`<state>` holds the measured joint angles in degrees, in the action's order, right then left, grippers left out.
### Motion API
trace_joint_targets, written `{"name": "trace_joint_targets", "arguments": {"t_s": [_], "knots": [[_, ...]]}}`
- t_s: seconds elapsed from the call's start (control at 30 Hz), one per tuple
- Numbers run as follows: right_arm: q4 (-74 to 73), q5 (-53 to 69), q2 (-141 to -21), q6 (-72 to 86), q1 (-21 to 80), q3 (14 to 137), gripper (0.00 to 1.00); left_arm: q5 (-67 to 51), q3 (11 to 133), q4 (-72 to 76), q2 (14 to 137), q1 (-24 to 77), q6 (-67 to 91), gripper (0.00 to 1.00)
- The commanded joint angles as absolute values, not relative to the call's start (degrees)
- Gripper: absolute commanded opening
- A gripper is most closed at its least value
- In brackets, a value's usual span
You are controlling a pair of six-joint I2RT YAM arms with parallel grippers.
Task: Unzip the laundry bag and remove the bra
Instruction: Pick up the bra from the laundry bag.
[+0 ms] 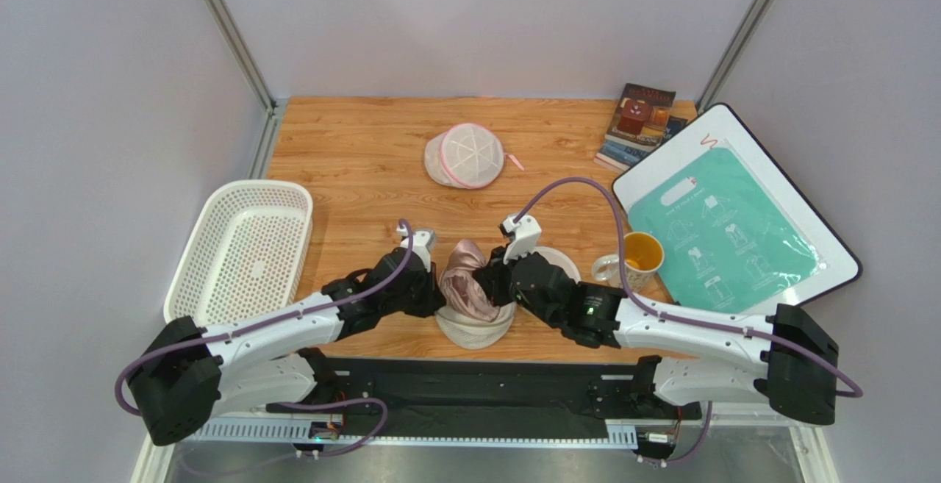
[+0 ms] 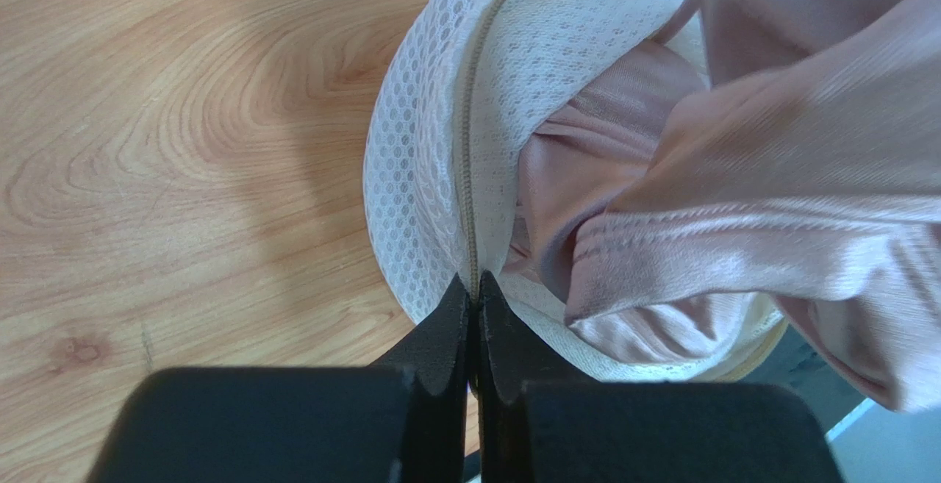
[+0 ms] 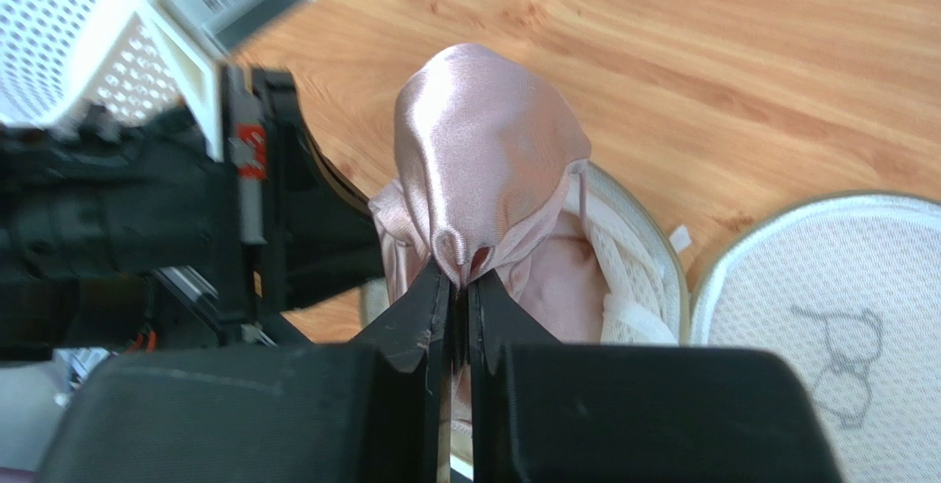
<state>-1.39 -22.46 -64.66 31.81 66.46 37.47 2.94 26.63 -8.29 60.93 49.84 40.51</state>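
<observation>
At right wrist only: pictogram [image 3: 836,353]

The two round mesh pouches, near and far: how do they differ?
The laundry bag lies open with the bra spilling out; the pink-trimmed pouch looks shut. The laundry bag is plain beige-white with a bra pictogram; the pink-trimmed pouch has spoke-like ribs. The left gripper pinches the laundry bag's rim; nothing touches the pink-trimmed pouch. Both are round mesh.

Bright, even light — soft shadows, sheen on the bra [image 3: 475,141], blurry foregrounds
</observation>
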Motion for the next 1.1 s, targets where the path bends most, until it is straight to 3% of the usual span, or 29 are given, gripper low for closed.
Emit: {"name": "trace_joint_targets", "arguments": {"t_s": [0.0,0.33,0.43,0.47,0.5,0.7,1.07], "knots": [[6.0,-23.8,-64.8,32.6,64.6,44.1,0.0,4.2,27.1,-8.1,61.5,50.5,39.3,0.0],[0.9,-24.4,-63.5,27.4,63.5,52.6,0.0,3.7,25.8,-6.9,59.9,50.5,39.9,0.01],[-2.3,-24.6,-61.7,26.2,63.3,53.9,0.0,4.2,27.2,-8.9,57.2,50.5,38.6,0.25],[-2.6,-24.7,-61.2,25.5,63.2,54.1,0.0,4.6,28.4,-9.7,56.3,50.5,38.4,0.35],[-3.4,-24.3,-60.3,25.1,62.8,54.4,0.0,5.0,29.1,-10.7,54.5,50.5,38.0,0.52],[-8.0,-22.1,-58.9,22.4,60.5,60.1,0.0,5.7,35.0,-17.2,48.9,50.5,34.0,0.99],[-11.5,-17.6,-60.2,21.4,58.8,68.6,0.0,0.4,38.2,-19.0,40.3,50.5,30.4,1.0]]}}
